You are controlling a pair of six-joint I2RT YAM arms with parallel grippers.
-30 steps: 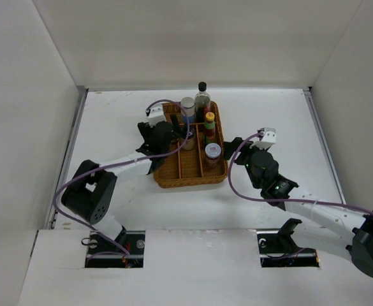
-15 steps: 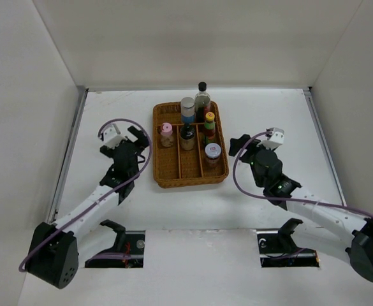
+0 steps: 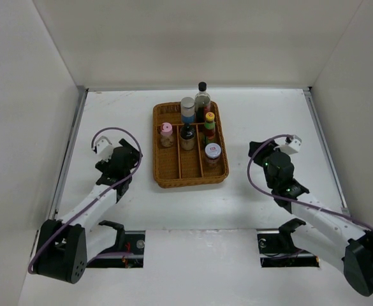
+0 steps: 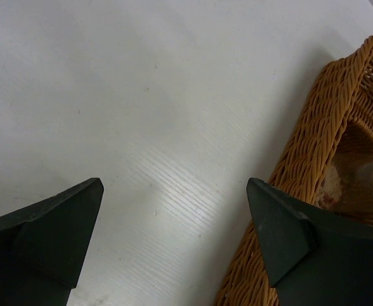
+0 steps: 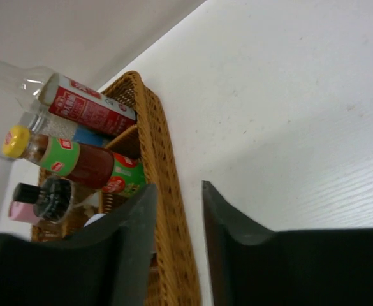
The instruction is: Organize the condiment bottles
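Note:
All the condiment bottles stand in the wicker tray [image 3: 167, 176]. They are the pink-lidded jar [image 3: 166, 134], the grey-lidded blue jar [image 3: 187, 109], the tall dark bottle [image 3: 203, 99], the short dark bottle [image 3: 187, 134], the yellow-capped bottle [image 3: 210, 125] and the white-lidded jar [image 3: 213, 153]. My left gripper [image 3: 130, 156] hovers left of the tray, wide open and empty [image 4: 173, 191], with the tray's corner [image 4: 326, 127] beside its right finger. My right gripper [image 3: 261, 153] is right of the tray, its jaws a narrow gap apart and empty [image 5: 178, 188]. Its view shows the yellow-capped bottle [image 5: 78, 162].
White walls enclose the table on three sides. Purple cables loop over both arms. The tray's right rim [image 5: 167, 191] lies just ahead of my right fingers. Bare white tabletop lies left and right of the tray.
My left arm has drawn back from the tray toward the near left, leaving the pink-lidded jar in it. The right gripper has backed off to the right and its jaws have narrowed.

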